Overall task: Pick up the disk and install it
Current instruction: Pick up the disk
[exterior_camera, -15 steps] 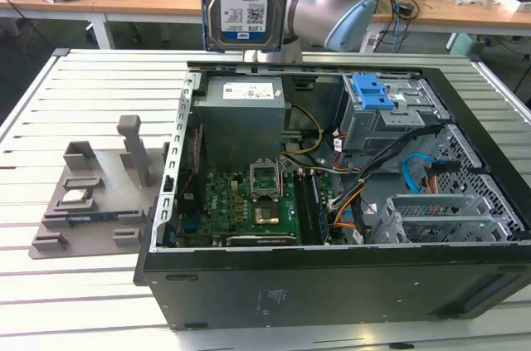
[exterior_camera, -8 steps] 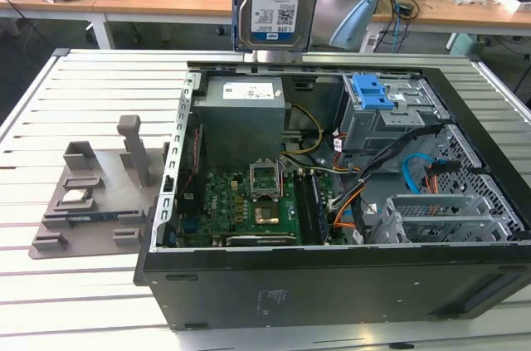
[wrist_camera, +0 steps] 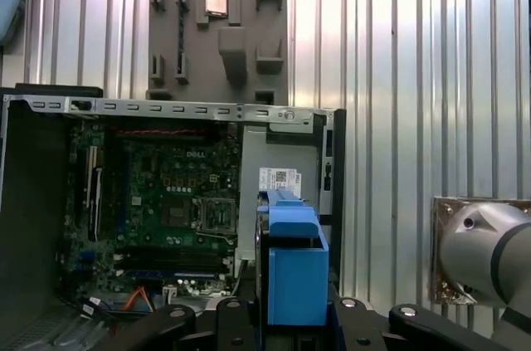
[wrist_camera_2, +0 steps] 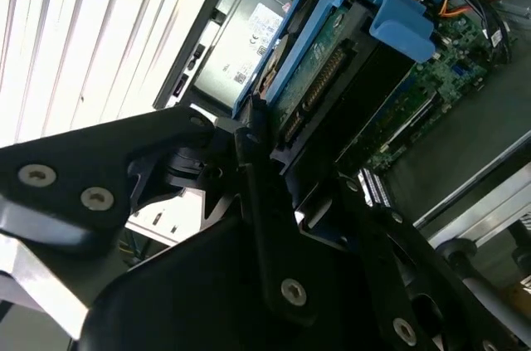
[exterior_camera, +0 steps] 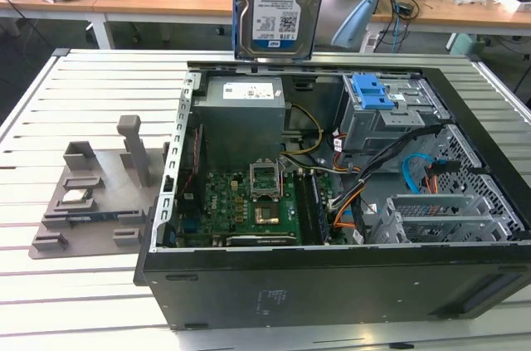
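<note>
silver metal framed in blue plastic marks the disk (exterior_camera: pixel 278 11), which hangs upright in the air above the far wall of the open computer case (exterior_camera: pixel 332 293). it is over the corner that houses the grey power supply (exterior_camera: pixel 245 110) and touches nothing but the hand. the hand (wrist_camera_2: pixel 290 156) is pressed together on the disk and pinches it by one short end. in the second wrist view a dark finger (wrist_camera_2: pixel 261 202) lies against the blue carrier frame. this grip appears chosen to leave the opposite end and both long sides free of obstruction.

the case lies on its side on the slatted tabletop (exterior_camera: pixel 83 301) with its side panel off, so the motherboard (exterior_camera: pixel 249 202) and the drive cage (exterior_camera: pixel 390 119) face upward and can be reached from above. the cage, with its blue latch panel (exterior_camera: pixel 373 90), sits toward the exterior view's right, well apart from the disk. a grey fixture tray (exterior_camera: pixel 91 193) rests beside the case on the exterior view's left. its recesses seem meant to keep parts at fixed places, and one holds a small square chip (exterior_camera: pixel 76 196).

in the exterior view the disk shows a blue-and-white barcode label on a silver face. the second wrist view shows its reverse side, with a green circuit board and a connector row.
</note>
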Controlling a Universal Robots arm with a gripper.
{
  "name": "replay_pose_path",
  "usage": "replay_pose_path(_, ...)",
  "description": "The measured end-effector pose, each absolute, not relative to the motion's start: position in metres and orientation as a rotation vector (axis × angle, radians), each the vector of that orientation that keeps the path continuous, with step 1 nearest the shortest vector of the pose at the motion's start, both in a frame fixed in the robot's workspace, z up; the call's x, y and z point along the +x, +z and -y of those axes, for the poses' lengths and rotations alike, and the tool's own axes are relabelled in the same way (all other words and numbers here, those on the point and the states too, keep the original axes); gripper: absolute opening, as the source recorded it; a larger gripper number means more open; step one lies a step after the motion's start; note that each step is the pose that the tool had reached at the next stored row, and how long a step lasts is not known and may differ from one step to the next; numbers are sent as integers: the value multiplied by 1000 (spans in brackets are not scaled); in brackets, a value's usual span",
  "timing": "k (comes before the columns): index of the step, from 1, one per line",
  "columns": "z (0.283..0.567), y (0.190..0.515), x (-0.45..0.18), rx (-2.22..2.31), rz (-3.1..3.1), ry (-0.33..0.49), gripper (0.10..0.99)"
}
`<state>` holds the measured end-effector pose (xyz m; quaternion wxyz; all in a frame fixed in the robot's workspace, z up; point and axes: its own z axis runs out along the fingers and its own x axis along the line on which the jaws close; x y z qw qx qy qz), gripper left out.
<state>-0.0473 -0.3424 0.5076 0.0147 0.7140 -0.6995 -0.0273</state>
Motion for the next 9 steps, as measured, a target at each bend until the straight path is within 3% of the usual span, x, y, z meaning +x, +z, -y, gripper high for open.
replay_pose_path(9,361,507,-47,2222,2177,-84,361)
